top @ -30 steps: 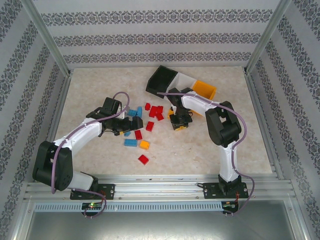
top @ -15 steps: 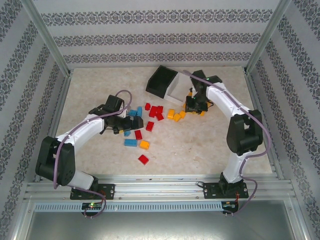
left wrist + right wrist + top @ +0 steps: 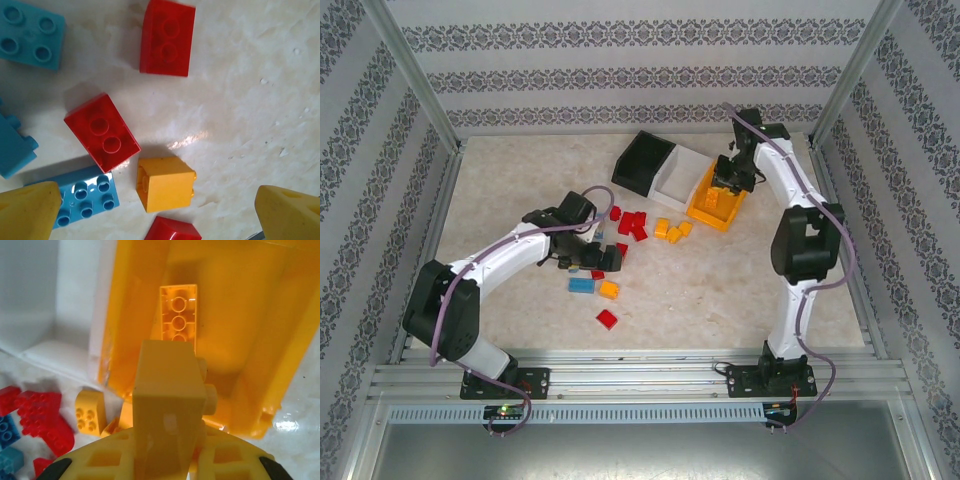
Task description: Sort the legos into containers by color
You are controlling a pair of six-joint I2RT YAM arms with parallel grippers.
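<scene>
Yellow brick (image 3: 167,400) was held by right gripper (image 3: 724,186) over orange bin (image 3: 703,213) at 1 o'clock; left gripper (image 3: 582,258) jaws were spread wide over loose bricks (image 3: 102,132).

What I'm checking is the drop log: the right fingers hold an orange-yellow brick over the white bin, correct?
Wrong bin. The right fingers hold the orange-yellow brick over the orange bin, not the white bin beside it, as the right wrist view shows.

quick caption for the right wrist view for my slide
Right gripper holds an orange-yellow lego over the orange bin, where a long orange-yellow brick lies inside.
</scene>
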